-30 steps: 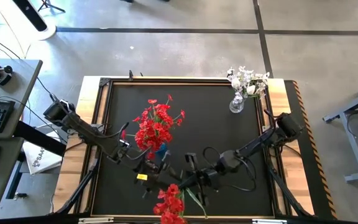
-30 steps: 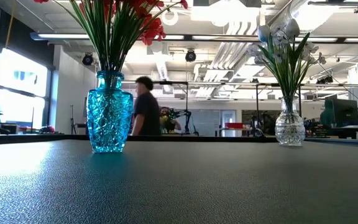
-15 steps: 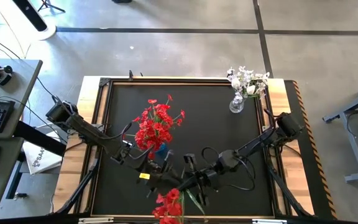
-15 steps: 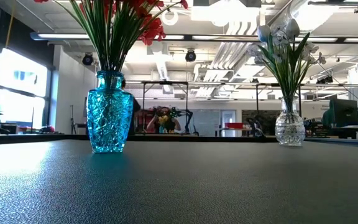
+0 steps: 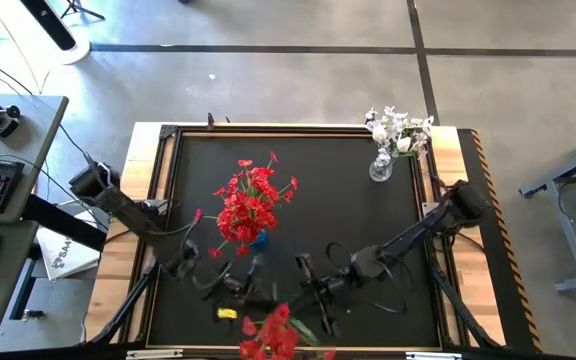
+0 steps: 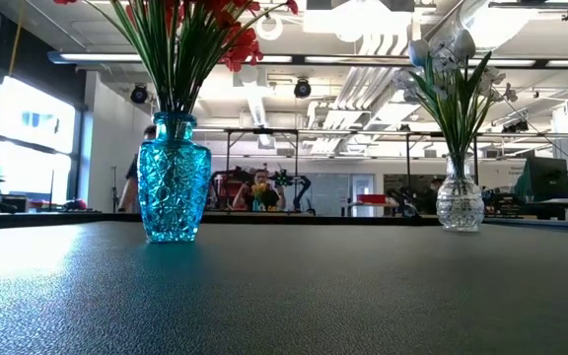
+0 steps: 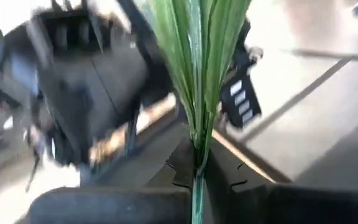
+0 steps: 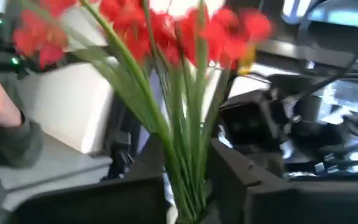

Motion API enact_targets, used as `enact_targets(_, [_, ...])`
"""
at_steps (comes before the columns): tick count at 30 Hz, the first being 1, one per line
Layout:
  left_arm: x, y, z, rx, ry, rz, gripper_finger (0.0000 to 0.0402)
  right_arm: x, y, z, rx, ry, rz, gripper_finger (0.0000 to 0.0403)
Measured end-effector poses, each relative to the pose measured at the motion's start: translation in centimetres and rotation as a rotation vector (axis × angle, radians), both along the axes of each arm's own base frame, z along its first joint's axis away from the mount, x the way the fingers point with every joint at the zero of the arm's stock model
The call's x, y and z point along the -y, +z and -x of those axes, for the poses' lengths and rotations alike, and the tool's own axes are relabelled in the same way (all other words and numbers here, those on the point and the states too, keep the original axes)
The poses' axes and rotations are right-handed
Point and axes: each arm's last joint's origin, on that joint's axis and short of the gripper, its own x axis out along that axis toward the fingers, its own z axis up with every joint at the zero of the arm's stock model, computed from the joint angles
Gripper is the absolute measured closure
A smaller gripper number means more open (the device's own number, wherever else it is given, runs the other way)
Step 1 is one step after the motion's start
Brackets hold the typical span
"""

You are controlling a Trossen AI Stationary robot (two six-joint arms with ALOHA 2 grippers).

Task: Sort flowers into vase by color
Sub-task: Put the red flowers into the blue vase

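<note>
While I looked down from above, the left gripper (image 5: 251, 297) and the right gripper (image 5: 306, 298) met low over the table's (image 5: 368, 230) front edge, with a red sprig (image 5: 273, 332) between them, its blossoms hanging past that edge. Further back stood a blue vase (image 5: 259, 240) full of red flowers, and a clear vase (image 5: 380, 168) of white ones sat in the far right corner.

From table height, only the two vases showed, well apart, with a person in the room behind.

Past the left wrist, the fingers (image 7: 173, 171) were clenched on the sprig's green stems.

Past the right wrist, the same stems ran up between that gripper's fingers (image 8: 241, 180) to the red blossoms; whether they pinched them I could not tell.
</note>
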Motion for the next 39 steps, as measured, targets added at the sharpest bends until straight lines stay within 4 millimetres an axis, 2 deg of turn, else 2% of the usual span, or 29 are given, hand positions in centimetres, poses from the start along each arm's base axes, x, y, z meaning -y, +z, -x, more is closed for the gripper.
enact_targets(4, [1.0,-0.5,2.7,-0.108,0.185,-0.020,0.0401,-1.4,0.4,1.5,-0.079,-0.142,0.066,0.0295])
enact_targets(7, [1.3,-0.4,5.1,-0.150,0.309,-0.027,0.0401,-2.8,0.4,2.6,-0.102,-0.235,0.088,0.0266])
enact_targets(12, [1.2,0.6,9.2,-0.100,0.427,0.067,0.0401,-4.2,0.0,4.0,-0.169,-0.360,0.089,0.0248])
enact_targets(16, [0.1,-0.2,11.0,-0.033,0.391,0.204,0.0401,-3.4,-1.1,3.2,-0.282,-0.376,0.049,0.0247])
enact_targets(21, [-2.2,-2.3,10.3,0.078,0.287,0.316,0.0401,-0.7,-1.6,1.0,-0.306,-0.425,-0.057,0.0247])
enact_targets(27, [-4.4,-2.9,8.3,0.092,0.254,0.351,0.0401,2.3,-0.7,-0.9,-0.236,-0.378,-0.126,0.0244])
enact_targets(34, [-5.6,-2.9,7.2,0.086,0.275,0.399,0.0401,4.7,-0.4,-2.0,-0.208,-0.408,-0.143,0.0199])
enact_targets(39, [-5.9,-3.5,6.4,0.060,0.272,0.407,0.0401,5.4,0.2,-2.8,-0.220,-0.364,-0.145,0.0183])
